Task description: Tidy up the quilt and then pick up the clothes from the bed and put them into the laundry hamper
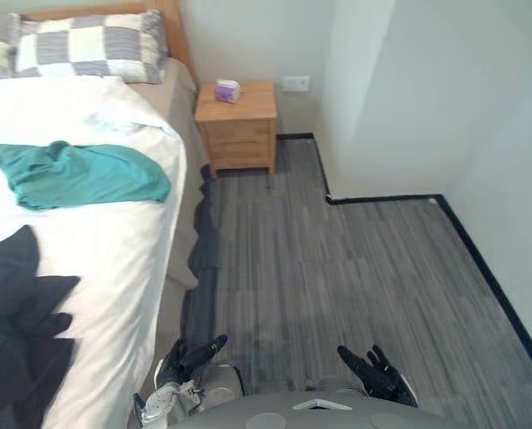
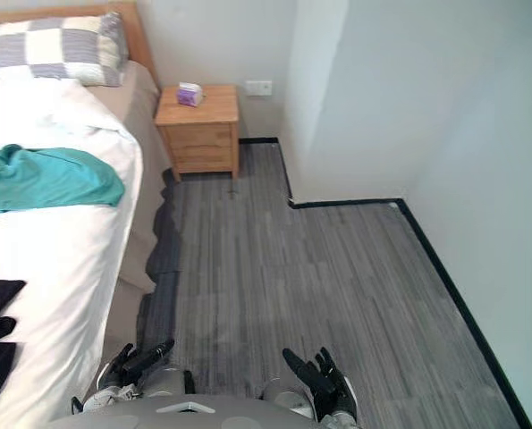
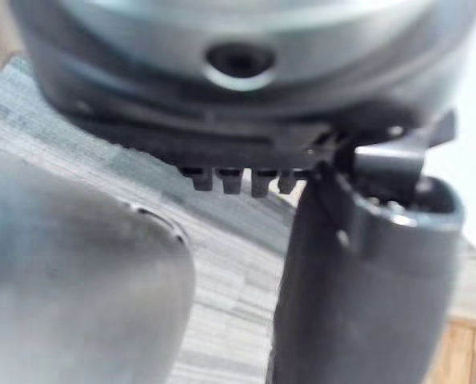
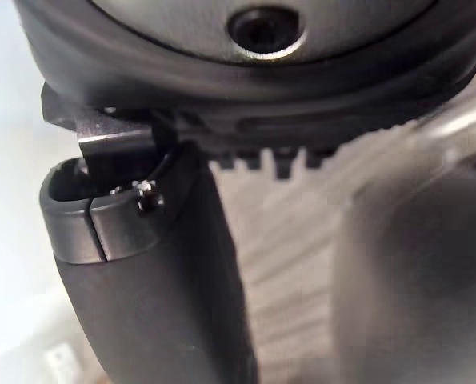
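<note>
We see a bed along the robot's left side, covered by a white quilt (image 1: 114,241) that lies fairly flat, with some rumpling near the pillows. 2 pieces of clothing lie on the quilt, apart from each other. A teal garment (image 1: 78,174) is spread across the middle. A black garment (image 1: 15,313) is bunched nearer the robot.

A checked pillow (image 1: 91,49) rests at the head of the bed. Beside it stands a wooden nightstand (image 1: 239,125) with a small purple tissue box (image 1: 227,90) on top.

Both hands hang low over the grey plank floor (image 1: 337,268). The left hand (image 1: 194,355) is near the bed's edge and the right hand (image 1: 377,374) is well apart from it. Each has loosely extended fingers and holds nothing.
</note>
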Available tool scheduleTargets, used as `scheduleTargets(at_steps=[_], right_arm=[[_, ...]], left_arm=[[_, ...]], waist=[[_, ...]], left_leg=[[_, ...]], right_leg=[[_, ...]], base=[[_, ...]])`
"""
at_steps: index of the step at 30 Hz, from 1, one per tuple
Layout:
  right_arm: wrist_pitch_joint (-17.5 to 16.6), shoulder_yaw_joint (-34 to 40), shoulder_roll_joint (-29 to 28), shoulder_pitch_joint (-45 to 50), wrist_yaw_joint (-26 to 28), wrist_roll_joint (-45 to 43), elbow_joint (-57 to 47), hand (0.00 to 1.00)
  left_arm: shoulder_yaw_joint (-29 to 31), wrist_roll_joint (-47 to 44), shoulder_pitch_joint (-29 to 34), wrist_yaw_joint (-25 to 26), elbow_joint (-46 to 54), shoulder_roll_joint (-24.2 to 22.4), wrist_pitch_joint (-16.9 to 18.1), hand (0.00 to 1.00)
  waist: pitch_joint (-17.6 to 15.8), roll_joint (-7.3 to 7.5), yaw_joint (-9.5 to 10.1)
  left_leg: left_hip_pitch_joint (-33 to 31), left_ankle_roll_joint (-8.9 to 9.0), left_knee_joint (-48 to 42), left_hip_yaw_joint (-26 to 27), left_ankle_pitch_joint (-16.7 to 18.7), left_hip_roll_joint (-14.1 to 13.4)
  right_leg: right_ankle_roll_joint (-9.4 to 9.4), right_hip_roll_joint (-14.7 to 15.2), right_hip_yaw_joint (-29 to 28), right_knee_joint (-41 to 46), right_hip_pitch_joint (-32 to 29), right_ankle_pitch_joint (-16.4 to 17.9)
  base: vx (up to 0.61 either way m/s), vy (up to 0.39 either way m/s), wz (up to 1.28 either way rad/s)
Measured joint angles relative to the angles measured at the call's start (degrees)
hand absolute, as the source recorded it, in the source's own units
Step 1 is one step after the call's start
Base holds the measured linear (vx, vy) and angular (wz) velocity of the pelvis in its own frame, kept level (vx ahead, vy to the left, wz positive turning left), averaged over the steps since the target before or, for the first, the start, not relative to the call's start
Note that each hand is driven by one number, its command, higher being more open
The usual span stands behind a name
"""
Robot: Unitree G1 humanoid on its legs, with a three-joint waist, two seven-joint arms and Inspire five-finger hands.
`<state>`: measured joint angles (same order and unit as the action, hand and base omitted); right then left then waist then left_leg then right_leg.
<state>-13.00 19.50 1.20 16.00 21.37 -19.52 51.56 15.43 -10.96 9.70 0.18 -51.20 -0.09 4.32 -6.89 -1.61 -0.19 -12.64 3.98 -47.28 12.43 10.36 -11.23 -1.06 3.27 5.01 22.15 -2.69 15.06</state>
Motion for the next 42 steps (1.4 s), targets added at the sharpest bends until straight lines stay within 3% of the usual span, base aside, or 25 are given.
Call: scheduleTargets(at_steps=[3, 5, 6, 7, 9, 10, 12, 13, 15, 18, 19, 20, 22, 23, 25, 27, 28, 29, 31, 32, 34, 35, 36, 38, 42], right_arm=[[-0.06, 0.04, -1.64, -1.14, 0.27, -0.04, -1.77, 1.00], [-0.21, -0.15, -1.79, -1.12, 0.36, 0.02, -1.99, 1.00], [-0.45, -0.81, -1.79, -1.11, 0.51, -0.05, -1.58, 1.00], [-0.92, -0.95, -1.50, -1.14, 0.53, -0.06, -1.53, 1.00], [-3.48, -0.95, -1.06, -1.14, 0.59, -0.10, -1.22, 1.00], [-4.15, -1.00, -1.52, -1.20, 0.58, -0.02, -1.01, 1.00], [-4.60, -1.99, -3.14, -0.42, 0.56, 0.22, -0.46, 1.00], [-5.32, -2.10, -3.19, -0.21, 0.98, 1.18, -0.43, 1.00], [-6.44, -1.13, -3.23, 0.89, 1.31, 1.18, -0.10, 1.00], [-7.82, 1.38, -3.32, 1.76, 1.86, 1.23, 1.70, 1.00], [-8.98, 2.02, -3.61, 3.30, 2.21, 1.15, 2.71, 1.00], [-9.45, 2.14, -3.66, 3.44, 2.35, 1.12, 2.70, 1.00], [-10.17, 2.68, -3.71, 4.15, 2.31, 1.05, 2.71, 1.00], [-10.22, 2.62, -3.69, 4.18, 2.28, 1.05, 2.69, 1.00], [-10.22, 1.08, -3.42, 3.09, 2.13, 1.00, 2.43, 1.00], [-10.20, 0.04, -3.22, 2.97, 1.79, 0.89, 1.62, 1.00], [-10.19, -0.24, -3.29, 3.06, 1.31, 0.52, 1.49, 1.00], [-10.14, -0.45, -3.17, 2.95, 1.12, 0.09, 1.49, 1.00], [-10.24, -2.43, -1.56, 2.58, 0.22, -1.34, 0.96, 1.00], [-10.12, -3.02, -0.92, 2.06, -0.81, -2.30, -0.01, 1.00], [-8.98, -3.03, -0.84, 1.90, -2.12, -2.35, -0.65, 1.00], [-8.41, -3.01, -0.85, 1.91, -3.20, -3.21, -1.00, 1.00], [-8.27, -2.96, -0.79, 1.90, -3.57, -3.69, -1.07, 1.00], [-7.78, -3.03, -0.54, 1.97, -5.65, -3.69, -1.08, 1.00], [-8.05, -3.29, -0.79, 2.00, -6.49, -3.08, -0.51, 1.00]], left_arm=[[-1.10, 0.36, -0.71, -0.15, -0.19, -0.04, -1.27, 1.00], [0.24, 0.12, -0.94, -0.82, 0.22, -0.07, -1.56, 1.00], [1.44, 0.24, -0.82, -0.88, 0.05, -0.05, -0.97, 1.00], [1.42, 0.36, -0.67, -0.77, 0.05, -0.14, -0.64, 1.00], [1.49, 0.31, -0.21, -0.63, 0.02, -0.35, 0.04, 1.00], [1.81, -0.13, -0.35, -0.59, -0.14, -0.20, 0.29, 1.00], [1.79, -0.01, -0.24, -0.27, -1.09, 2.07, 0.50, 1.00], [1.26, 0.16, -0.34, -0.07, -1.56, 2.91, 0.54, 1.00], [0.76, 0.13, -0.48, 0.00, -2.25, 3.39, 0.80, 1.00], [0.32, 0.08, -1.30, 0.09, -3.46, 3.03, 0.95, 1.00], [-0.49, 0.07, -1.35, -0.76, -3.71, 2.59, 0.95, 1.00], [-0.86, 0.07, -1.68, -1.13, -3.85, 2.30, 0.95, 1.00], [-1.55, -0.07, -2.98, -2.54, -4.33, 1.88, 0.68, 1.00], [-1.53, -0.12, -3.34, -2.52, -4.34, 1.70, 0.57, 1.00], [-1.67, -0.08, -4.65, -2.51, -4.43, 0.31, -0.02, 1.00], [-2.43, -0.08, -4.70, -2.57, -4.41, -0.02, -1.29, 1.00], [-2.40, 0.05, -4.56, -2.36, -4.51, 0.03, -2.09, 1.00], [-2.40, 0.16, -4.03, -2.15, -4.82, -0.12, -2.19, 1.00], [-2.94, 0.83, -3.85, -2.10, -4.89, -0.59, -2.70, 1.00], [-3.37, 2.06, -3.85, -2.13, -4.58, -0.71, -3.44, 1.00], [-3.26, 2.37, -3.64, -2.06, -4.40, -0.41, -3.94, 1.00], [-3.02, 2.34, -3.38, -2.13, -4.31, -0.09, -4.22, 1.00], [-2.68, 2.31, -3.26, -2.15, -4.26, -0.08, -4.05, 1.00], [-1.05, 2.37, -2.15, -2.40, -2.11, -0.13, -2.20, 1.00], [-1.46, 2.50, -2.18, -3.98, -0.29, -0.13, -0.19, 1.00]], waist=[[-0.35, 0.94, -0.24], [-1.80, 1.38, -0.07], [-1.80, 2.00, 0.29], [-1.78, 2.03, 0.42], [-1.31, 0.58, 1.58], [-1.09, 0.72, 2.32], [0.48, 3.68, 2.69], [0.56, 5.03, 1.19], [0.49, 5.20, -0.01], [-0.19, 4.31, -0.58], [-0.31, 4.06, -1.96], [-0.34, 3.99, -2.02], [-0.24, 3.27, -2.30], [-0.22, 3.18, -2.50], [-0.83, 2.07, -3.15], [-1.18, 1.53, -3.39], [-1.19, 1.49, -3.84], [-1.20, 1.12, -4.32], [-1.10, 0.18, -4.69], [-1.52, -0.66, -4.69], [-1.48, -0.95, -4.83], [-1.72, -1.42, -4.91], [-1.94, -1.75, -4.87], [-2.30, -2.09, -4.48], [-2.53, -1.36, -2.64]], left_leg=[[2.99, 0.29, 8.45, 4.55, 1.40, 1.90], [1.29, -1.50, 4.28, 5.80, -0.38, 1.42], [0.47, -1.72, 6.29, 5.58, 3.41, 2.62], [0.30, -2.49, 9.04, 5.39, 3.77, 3.21], [-0.74, -3.05, 16.25, 4.55, 4.08, 3.52], [-0.53, -5.72, 16.69, 5.26, 4.96, 3.22], [1.39, -5.88, 19.54, 9.39, 7.10, 5.76], [3.63, -6.05, 21.69, 9.79, 7.17, 7.42], [6.41, -6.66, 23.53, 9.86, 7.58, 8.70], [11.38, -7.47, 26.04, 9.68, 8.02, 8.89], [15.66, -7.60, 30.21, 7.73, 7.71, 9.60], [16.88, -7.60, 31.46, 7.19, 7.53, 9.80], [20.36, -6.82, 35.72, 4.54, 6.99, 10.10], [20.88, -6.69, 36.53, 3.69, 6.94, 10.08], [23.26, -5.24, 38.67, 0.40, 7.64, 9.56], [25.75, -3.14, 38.75, -1.34, 8.87, 9.28], [28.05, -1.82, 38.60, -2.91, 10.13, 8.91], [29.13, -1.26, 38.30, -3.90, 10.46, 8.15], [28.79, -0.64, 34.17, -6.08, 9.91, 5.93], [26.90, -0.72, 28.19, -7.22, 8.67, 4.54], [23.32, -1.72, 18.81, -8.48, 5.97, 3.50], [17.97, -1.68, 6.16, -9.25, -0.41, 2.15], [15.68, -1.51, 1.11, -9.49, -2.68, 1.05], [7.24, -0.41, -13.94, -10.43, 0.26, -2.29], [-3.60, -0.51, -11.17, -8.54, 5.59, 1.05]], right_leg=[[-0.75, 1.99, 1.29, -1.46, -0.05, -1.29], [-0.65, 1.97, 1.99, -5.98, 3.52, -2.68], [-0.40, 2.71, 1.81, -8.09, 5.17, -2.55], [-0.59, 2.92, 1.46, -8.16, 5.12, -2.44], [-1.84, 1.96, -1.31, -6.32, 2.75, -1.31], [-2.46, 1.67, -3.62, -4.38, 1.48, -0.36], [-5.85, 3.62, -8.55, 10.82, -4.28, 1.15], [-8.25, 3.72, -10.64, 25.96, -9.33, -1.87], [-7.91, 3.57, -11.18, 41.72, -13.84, -7.34], [-7.98, 2.51, -9.93, 48.36, -16.73, -7.54], [-6.67, 1.51, -7.35, 45.23, -18.26, -6.43], [-5.94, 1.53, -6.26, 42.65, -18.52, -5.96], [-3.25, 0.93, -0.79, 25.11, -18.61, -4.20], [-2.98, 0.44, -0.03, 20.29, -18.68, -4.10], [-1.96, -1.49, 0.05, 5.04, -19.81, -5.94], [-1.16, -1.87, -1.66, -2.13, -20.38, -9.60], [-0.19, -1.89, -2.54, -0.93, -20.05, -13.58], [0.71, -2.25, -2.17, 1.49, -19.99, -14.21], [2.33, -2.89, -0.17, 7.13, -20.45, -9.85], [3.40, -3.68, 0.77, 9.96, -20.35, -7.75], [4.49, -4.63, 0.92, 10.75, -18.98, -4.52], [5.81, -6.25, 0.62, 9.33, -15.79, -0.99], [6.34, -7.24, 0.17, 8.33, -14.17, -0.35], [7.63, -10.58, -0.76, 3.11, -6.97, 0.56], [8.53, -10.22, -2.55, -4.57, 3.11, 1.28]], base=[[0.09, 0.037, 0.32], [0.09, 0.053, 0.29], [0.08, 0.093, 0.05], [0.06, 0.165, -0.22], [0.06, 0.224, -0.71], [0.19, 0.304, -1.19], [0.27, 0.264, -0.81], [0.25, 0.124, -0.10], [0.32, 0.153, -0.01], [0.31, 0.109, 0.11], [0.39, 0.063, 0.48], [0.41, 0.034, 0.74], [0.40, -0.010, 0.67], [0.38, -0.062, 0.71], [0.40, -0.131, 0.74], [0.46, -0.241, 0.68], [0.50, -0.310, 0.73], [0.52, -0.365, 0.62], [0.54, -0.430, 0.28], [0.56, -0.450, 0.06], [0.44, -0.340, -0.05], [0.35, -0.242, -0.12], [0.50, -0.332, -0.19], [0.44, -0.272, -0.20], [0.41, -0.127, -0.16]])
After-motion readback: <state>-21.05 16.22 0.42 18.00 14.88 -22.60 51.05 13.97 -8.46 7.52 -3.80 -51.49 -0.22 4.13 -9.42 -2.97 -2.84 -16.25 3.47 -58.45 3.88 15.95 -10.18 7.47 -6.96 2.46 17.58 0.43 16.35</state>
